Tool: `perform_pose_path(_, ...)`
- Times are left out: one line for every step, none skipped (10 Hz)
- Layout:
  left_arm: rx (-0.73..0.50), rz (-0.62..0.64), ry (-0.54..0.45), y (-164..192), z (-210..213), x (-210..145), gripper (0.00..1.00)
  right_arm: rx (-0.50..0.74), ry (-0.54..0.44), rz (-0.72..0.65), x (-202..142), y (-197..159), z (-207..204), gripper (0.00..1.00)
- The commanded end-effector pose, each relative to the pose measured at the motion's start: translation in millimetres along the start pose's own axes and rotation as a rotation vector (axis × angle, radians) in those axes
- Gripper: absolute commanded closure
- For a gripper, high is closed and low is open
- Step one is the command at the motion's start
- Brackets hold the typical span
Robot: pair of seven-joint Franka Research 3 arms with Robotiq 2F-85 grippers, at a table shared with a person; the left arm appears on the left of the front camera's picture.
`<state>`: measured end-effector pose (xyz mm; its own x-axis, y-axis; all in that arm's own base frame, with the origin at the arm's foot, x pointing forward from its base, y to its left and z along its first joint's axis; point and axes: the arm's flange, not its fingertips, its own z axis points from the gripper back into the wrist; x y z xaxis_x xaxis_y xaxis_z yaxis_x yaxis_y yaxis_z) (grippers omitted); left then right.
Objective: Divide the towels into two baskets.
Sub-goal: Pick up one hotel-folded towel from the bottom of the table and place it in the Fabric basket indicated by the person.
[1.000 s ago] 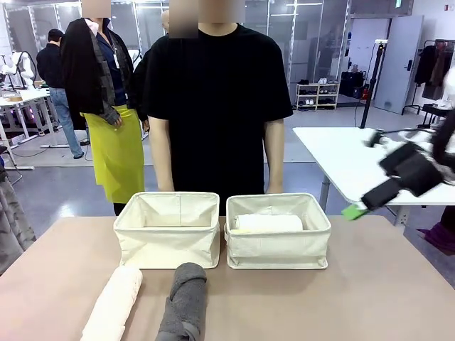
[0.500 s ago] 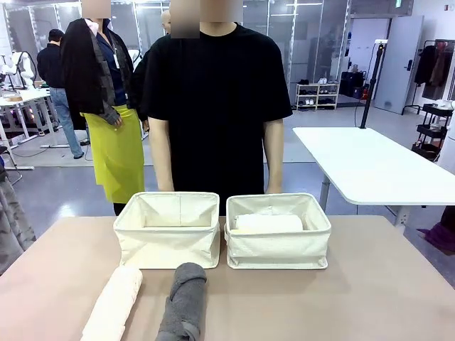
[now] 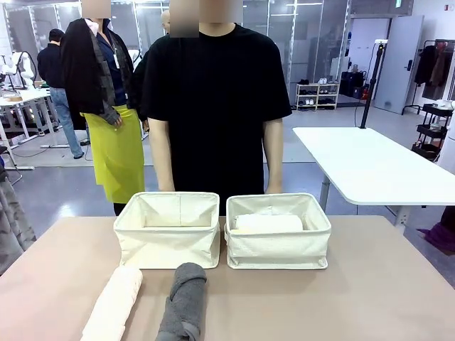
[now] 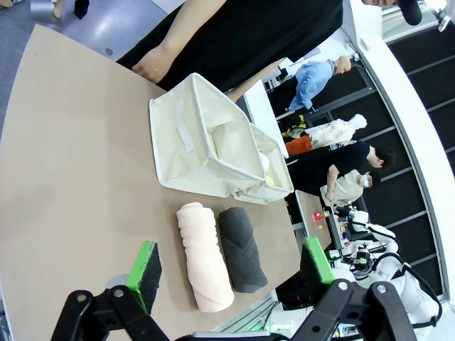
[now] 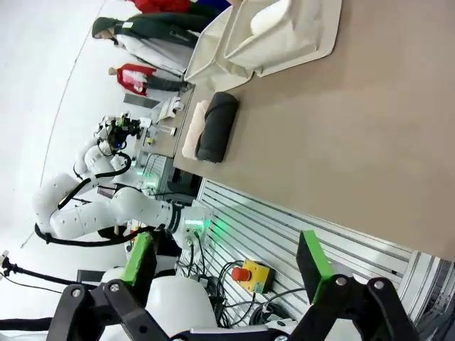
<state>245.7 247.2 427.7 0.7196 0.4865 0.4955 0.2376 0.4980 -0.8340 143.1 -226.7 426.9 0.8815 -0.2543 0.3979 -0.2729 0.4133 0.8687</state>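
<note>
Two cream baskets stand side by side at the table's far edge. The left basket (image 3: 167, 238) looks empty; the right basket (image 3: 279, 245) holds a rolled white towel (image 3: 269, 223). In front of the left basket, a pale pink towel (image 3: 114, 302) and a dark grey towel (image 3: 183, 302) lie side by side on the table. My left gripper (image 4: 229, 261) hangs open high above the table, facing the pink towel (image 4: 205, 256) and grey towel (image 4: 242, 249). My right gripper (image 5: 226, 263) is open too, off the table's side, far from the grey towel (image 5: 217, 128) and the baskets (image 5: 284, 42).
A person in a black shirt (image 3: 213, 106) stands right behind the baskets with arms down. The brown tabletop (image 3: 355, 298) is bare right of the towels. A white table (image 3: 370, 167) stands behind at the right.
My right arm, which showed at the front view's right edge a second ago, has pulled out of that view. Towels and baskets have not moved.
</note>
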Motion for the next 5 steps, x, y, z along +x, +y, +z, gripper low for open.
perform_pose_path(-0.023, -0.012, -0.018, 0.5, 2.6, 0.8, 0.00, 0.010, 0.022, 0.010, 4.8, -0.1, -5.8, 0.00)
perform_pose_path(-0.023, -0.012, -0.018, 0.5, 2.6, 0.8, 0.00, 0.010, 0.022, 0.010, 4.8, -0.1, -5.8, 0.00)
perform_pose_path(-0.023, -0.012, -0.018, 0.5, 2.6, 0.8, 0.00, 0.010, 0.022, 0.010, 4.8, -0.1, -5.8, 0.00)
perform_pose_path(-0.023, -0.012, -0.018, 0.5, 2.6, 0.8, 0.00, 0.010, 0.022, 0.010, 4.8, -0.1, -5.8, 0.00)
perform_pose_path(-0.023, -0.012, -0.018, 0.5, 2.6, 0.8, 0.00, 0.010, 0.022, 0.010, 4.8, -0.1, -5.8, 0.00)
